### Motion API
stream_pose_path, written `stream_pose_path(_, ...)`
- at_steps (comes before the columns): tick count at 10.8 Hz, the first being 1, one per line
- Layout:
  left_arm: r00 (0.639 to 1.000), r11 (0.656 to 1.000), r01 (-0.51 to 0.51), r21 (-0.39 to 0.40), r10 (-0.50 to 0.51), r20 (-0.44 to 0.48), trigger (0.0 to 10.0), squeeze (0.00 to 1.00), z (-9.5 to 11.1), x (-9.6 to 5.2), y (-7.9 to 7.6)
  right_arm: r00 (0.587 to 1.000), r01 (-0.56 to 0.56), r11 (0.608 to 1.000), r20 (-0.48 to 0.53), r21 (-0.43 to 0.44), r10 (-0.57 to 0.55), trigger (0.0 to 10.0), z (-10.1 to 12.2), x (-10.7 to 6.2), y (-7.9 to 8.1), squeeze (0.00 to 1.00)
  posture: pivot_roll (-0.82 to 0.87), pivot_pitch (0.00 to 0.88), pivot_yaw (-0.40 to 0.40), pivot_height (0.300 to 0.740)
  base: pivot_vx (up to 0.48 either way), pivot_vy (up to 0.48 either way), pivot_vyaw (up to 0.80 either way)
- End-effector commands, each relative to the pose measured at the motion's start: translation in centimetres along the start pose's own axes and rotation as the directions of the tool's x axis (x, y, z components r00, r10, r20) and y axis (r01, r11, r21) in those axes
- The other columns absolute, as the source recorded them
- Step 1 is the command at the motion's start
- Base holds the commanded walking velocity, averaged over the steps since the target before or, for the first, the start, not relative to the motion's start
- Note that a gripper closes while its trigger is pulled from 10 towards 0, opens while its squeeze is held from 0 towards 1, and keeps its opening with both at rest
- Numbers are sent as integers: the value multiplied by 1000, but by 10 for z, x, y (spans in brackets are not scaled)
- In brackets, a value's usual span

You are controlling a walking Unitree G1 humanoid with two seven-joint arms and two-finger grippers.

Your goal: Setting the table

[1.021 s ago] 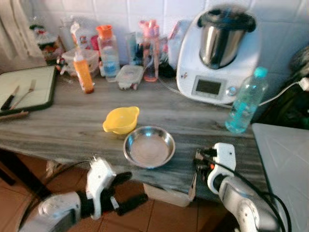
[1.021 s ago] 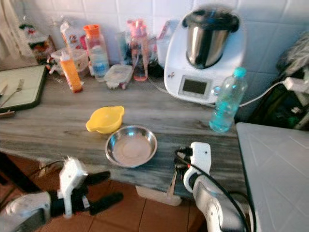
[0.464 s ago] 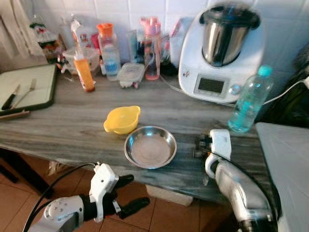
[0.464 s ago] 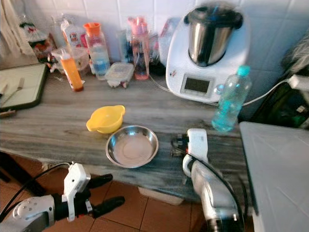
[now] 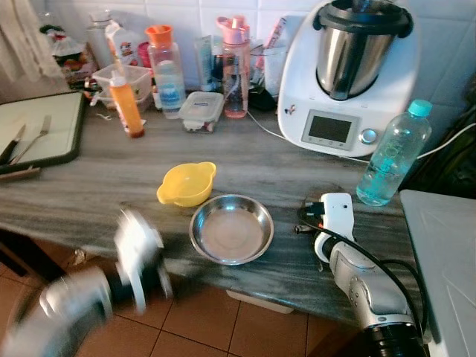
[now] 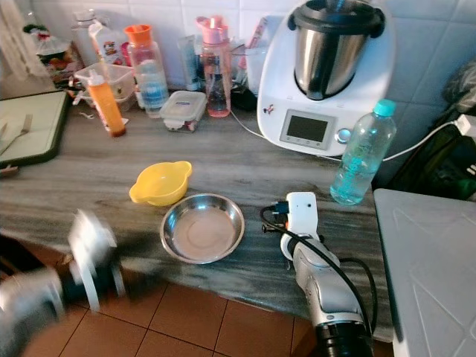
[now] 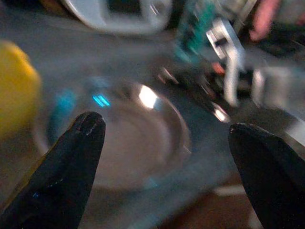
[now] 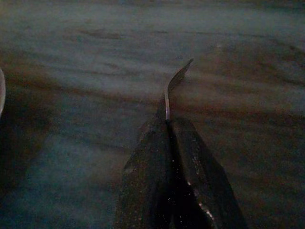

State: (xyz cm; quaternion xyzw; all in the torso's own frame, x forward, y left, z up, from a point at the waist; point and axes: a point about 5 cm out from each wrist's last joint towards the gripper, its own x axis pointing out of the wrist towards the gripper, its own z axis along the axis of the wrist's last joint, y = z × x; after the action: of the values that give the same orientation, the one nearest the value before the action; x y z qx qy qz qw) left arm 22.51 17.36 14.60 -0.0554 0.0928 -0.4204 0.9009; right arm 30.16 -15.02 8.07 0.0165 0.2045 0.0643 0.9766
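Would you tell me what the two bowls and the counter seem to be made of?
Round bowl: likely stainless steel, shiny with reflections. Yellow bowl: probably plastic, matte and evenly coloured, with moulded handles. Counter: grey streaked surface, wood-look laminate or stone; unclear which.

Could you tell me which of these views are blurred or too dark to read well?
Eye views: sharp except the left claw, smeared by motion. Left wrist view: blurred, steel bowl soft. Right wrist view: dim, right claw pinching a thin utensil.

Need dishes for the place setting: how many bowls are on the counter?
2: a yellow bowl with handles mid-counter, and a steel bowl beside it near the front edge. More may hide among the back clutter.
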Motion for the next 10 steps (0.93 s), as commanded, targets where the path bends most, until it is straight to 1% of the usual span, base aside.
stream_pose_path(1,998,999,-31,43,29,50,10000,0,19,1,-1,992,22,1000,-125,3,-22,0,-30,-1,-6,0,144,12,18,740,0,0,0)
stream_pose_path(2,999,1000,15,16,-16,40,10000,0,20,5,-10,992,24,1000,-123,2,-23,0,-30,-1,-7,0,144,12,18,740,0,0,0)
stream_pose_path(3,994,993,107,-42,-106,28,10000,0,18,13,-29,993,23,1000,-114,-14,-25,0,-28,0,-8,0,139,8,9,740,0,0,0)
stream_pose_path(4,975,970,220,-103,-223,-23,10000,0,12,16,-46,995,16,998,-95,-65,-22,0,-23,2,-8,0,136,6,2,740,0,0,0)
stream_pose_path(5,963,957,256,-134,-264,-46,10000,0,10,16,-52,996,13,995,-85,-99,-22,0,-21,3,-8,0,136,6,2,740,0,0,0)
stream_pose_path(6,955,948,279,-153,-290,-57,10000,0,10,21,-51,998,2,987,-55,-164,-12,0,-14,7,-4,0,126,4,0,740,0,0,0)
stream_pose_path(7,958,950,270,-156,-281,-54,10000,0,12,25,-49,999,-6,978,-35,-210,-2,0,-10,10,0,0,124,4,1,740,0,0,0)
stream_pose_path(8,959,949,271,-159,-281,-43,10000,0,14,28,-49,1000,-14,962,-15,-271,11,0,-6,11,4,0,125,3,2,740,0,0,0)
stream_pose_path(9,958,947,274,-168,-284,-37,10000,0,15,31,-51,1000,-17,949,-3,-314,17,0,-5,13,7,0,124,1,5,740,0,0,0)
stream_pose_path(10,957,946,277,-169,-287,-41,10000,0,13,34,-53,1000,-27,924,-2,-381,29,0,-6,15,12,0,124,1,6,740,0,0,0)
